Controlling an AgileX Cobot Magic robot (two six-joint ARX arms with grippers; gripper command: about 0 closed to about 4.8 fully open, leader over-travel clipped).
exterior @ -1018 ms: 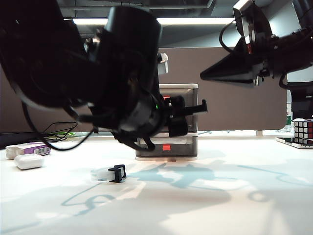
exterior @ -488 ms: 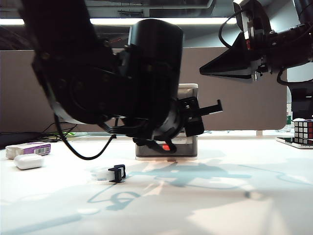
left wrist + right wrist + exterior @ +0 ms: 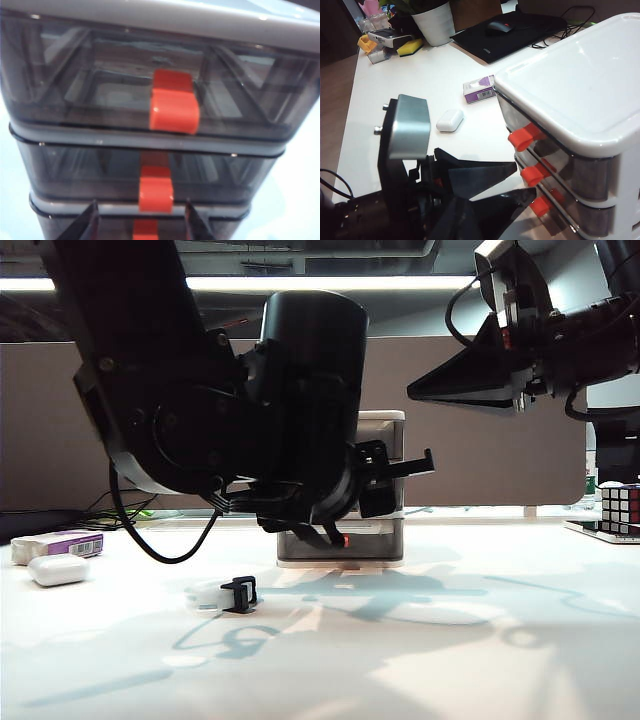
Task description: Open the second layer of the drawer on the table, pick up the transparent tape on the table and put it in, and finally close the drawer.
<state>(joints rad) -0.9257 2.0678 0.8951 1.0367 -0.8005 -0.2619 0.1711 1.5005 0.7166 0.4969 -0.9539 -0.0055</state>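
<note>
Left gripper [image 3: 141, 227], jaws apart and empty, sits right in front of the drawer [image 3: 150, 125], middle handle [image 3: 155, 189] just above its fingertips. Right gripper [image 3: 420, 392] hangs high beside the drawer, shut.

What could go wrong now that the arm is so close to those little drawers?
The open left gripper sits close to the drawer front. Three similar red handles are stacked there, so it might catch the bottom handle rather than the second layer's handle. The drawer cabinet looks light; pulling might drag it along the table. The transparent tape lies beneath that arm and might get knocked. The right gripper hovers above, apparently shut.
</note>
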